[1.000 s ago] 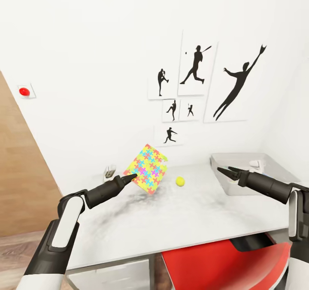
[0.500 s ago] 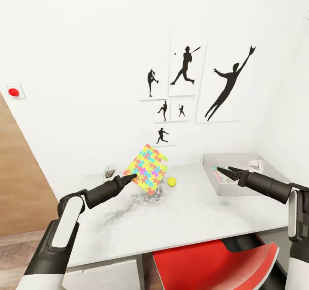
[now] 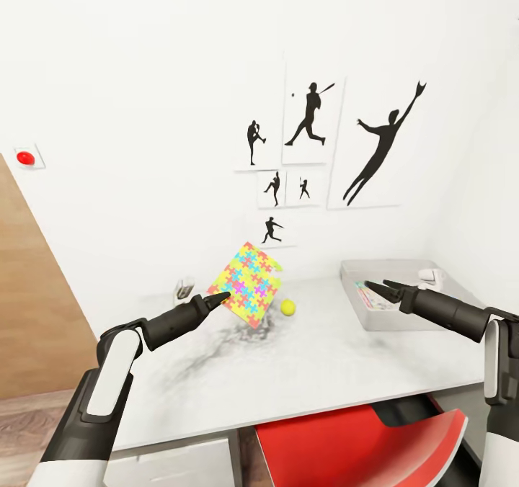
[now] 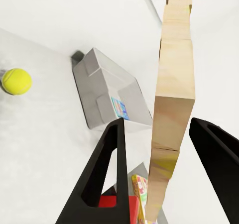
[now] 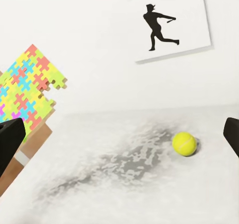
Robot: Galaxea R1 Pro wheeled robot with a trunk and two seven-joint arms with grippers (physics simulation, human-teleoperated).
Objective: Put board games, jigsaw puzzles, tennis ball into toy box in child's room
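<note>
Right, the left claw (image 3: pixel 220 298) is up over the light-grey counter (image 3: pixel 310 372) with 1 jigsaw puzzle (image 3: pixel 246 283) pinched by its corner, the bright sheet held tilted in the air, clear of the surface. In the left wrist view the puzzle (image 4: pixel 172 104) runs edge-on between the 2 dark fingers (image 4: pixel 107 169), its edge looking like pale wood, the fingers closed in against it. Just beside the raised sheet, on the side toward the toy box, the tennis ball (image 3: pixel 288 307) sits on the counter near the wall; the right wrist view catches that ball (image 5: pixel 184 143) alone on the mottled top, with the coloured puzzle (image 5: pixel 30 87) hanging at the left edge. Over on the right, the right claw (image 3: pixel 376 286) hovers with its fingers spread apart and nothing between them, tips at the near edge of the toy box (image 3: pixel 404 267). That shallow grey bin rests at the counter's far right corner against the wall, and a strip of printed colour shows inside it. On the wall behind hang black baseball silhouettes (image 3: pixel 311 116), and a red chair (image 3: pixel 360 444) is tucked under the counter's front edge.
</note>
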